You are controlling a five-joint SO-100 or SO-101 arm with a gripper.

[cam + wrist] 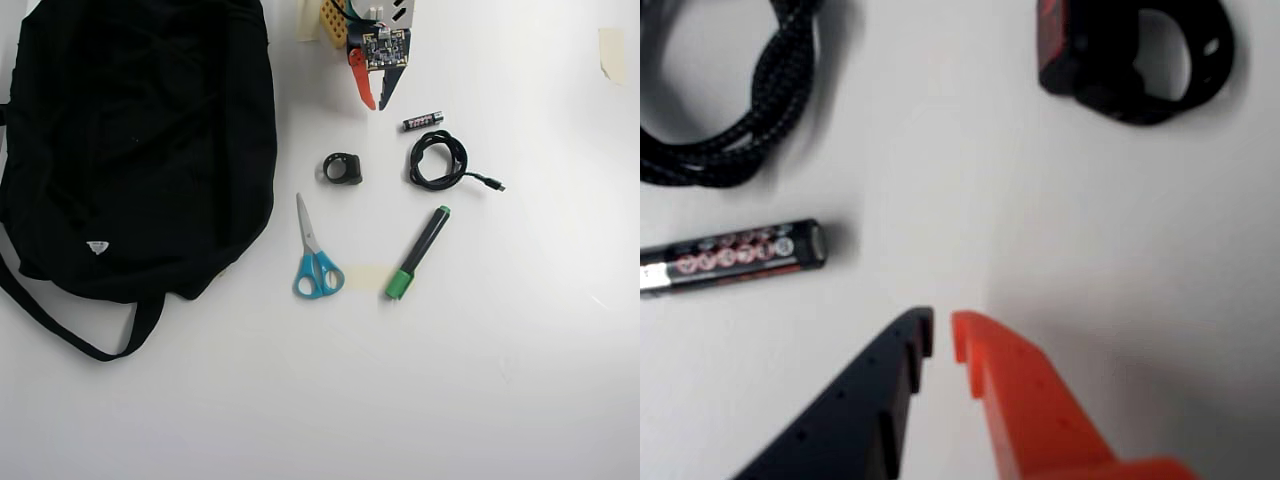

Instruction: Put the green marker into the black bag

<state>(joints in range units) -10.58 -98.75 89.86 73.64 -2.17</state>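
**A:** Looking down from overhead, what is on the table, and can any writing be read?

**B:** My gripper (378, 102) sits at the top centre of a white table (480, 380), one finger orange, one black. The tips are almost together with only a thin gap, and nothing is between them. Just to its right in this view lies a small black battery (423, 120). In the wrist view the battery (735, 257) shows a row of small round red and white symbols and a white band, but the print is too blurred for me to read.

**A:** Where is the green marker?

**B:** The green marker (418, 253) lies flat on the table, right of centre, well apart from my fingers. Its long axis runs diagonally: the bright green cap points lower left, the small green end upper right. The cap end is just beside a pale strip of tape (366, 278).

**A:** And the bag?

**B:** The black bag (140, 140) fills the upper left, with a small white tag whose marking I cannot read. Between bag and marker lie blue-handled scissors (315, 258). Nearer me sit a small black ring-shaped clip (343, 168) and a coiled black cable (440, 160)
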